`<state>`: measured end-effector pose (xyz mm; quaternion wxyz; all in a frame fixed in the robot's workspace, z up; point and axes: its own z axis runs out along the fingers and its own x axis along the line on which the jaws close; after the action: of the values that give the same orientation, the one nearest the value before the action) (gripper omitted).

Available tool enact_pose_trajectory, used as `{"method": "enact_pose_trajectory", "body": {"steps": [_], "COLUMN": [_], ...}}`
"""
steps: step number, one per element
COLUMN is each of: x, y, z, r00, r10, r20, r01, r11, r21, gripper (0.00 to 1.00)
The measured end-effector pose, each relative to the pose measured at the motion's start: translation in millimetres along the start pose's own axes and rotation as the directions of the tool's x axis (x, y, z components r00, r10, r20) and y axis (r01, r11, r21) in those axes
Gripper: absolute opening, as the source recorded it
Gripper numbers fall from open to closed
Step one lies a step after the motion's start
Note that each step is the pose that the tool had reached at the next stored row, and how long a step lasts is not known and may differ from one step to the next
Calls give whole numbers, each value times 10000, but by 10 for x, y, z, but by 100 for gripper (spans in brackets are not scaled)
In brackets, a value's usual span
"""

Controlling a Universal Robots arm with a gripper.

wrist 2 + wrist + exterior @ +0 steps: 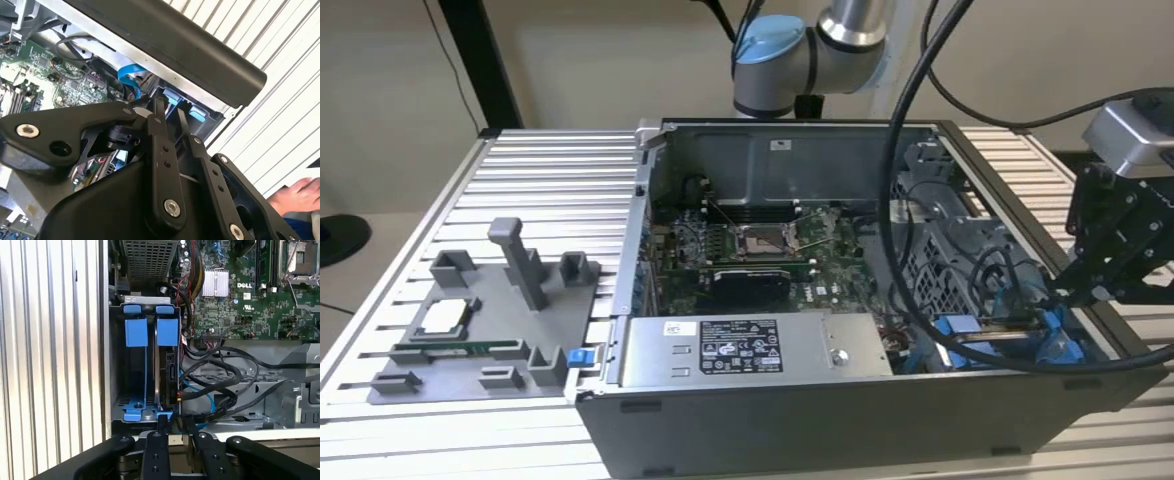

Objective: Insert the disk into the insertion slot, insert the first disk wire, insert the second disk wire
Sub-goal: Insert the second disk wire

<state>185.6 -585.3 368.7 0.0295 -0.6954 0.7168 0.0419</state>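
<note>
Disk (169, 371) stands on edge inside the insertion slot (116, 365). It occupies the compartment next to the loose black cables (220, 375), with its blue carrier tab (167, 332) at the far end. The neighbouring compartment holds a blue rail but no drive. In the exterior view the slot sits in the corner of the open computer case (854, 420) at that view's right, toward the near edge of the table (560, 180).

The gripper (175, 421) hangs directly over the near end of the occupied compartment, close to the disk's connector edge. The fingers are released, not clamped.

Handling assessment: the disk is probably dense, rigid and sensitive to shock. Grip it by the plastic carrier frame, not by the connector edge. The cables are limp, so take them by the plug body.
</note>
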Motion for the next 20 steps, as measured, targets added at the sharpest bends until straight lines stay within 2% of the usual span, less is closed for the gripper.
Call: {"method": "enact_pose_trajectory", "body": {"steps": [7,9,11,13,15,16,17,18,20], "x": [11,34,58,70,73,75,81,96,142], "y": [-16,-18,-20,-21,-21,-21,-21,-22,-26], "z": [0,5,12,21,25,27,30,35,36], "r00": [10000,10000,9999,9995,9981,9973,9965,9959,9957], "r10": [-26,-26,-30,-38,-55,-63,-70,-73,-67], "r20": [-2,27,134,312,609,737,835,899,920], "r01": [26,26,30,40,60,68,77,81,78], "r11": [10000,10000,10000,10000,10000,10000,9999,9999,9999], "r21": [-24,-33,-49,-58,-67,-71,-74,-78,-113], "gripper": [100,100,100,100,100,100,100,100,100]}}
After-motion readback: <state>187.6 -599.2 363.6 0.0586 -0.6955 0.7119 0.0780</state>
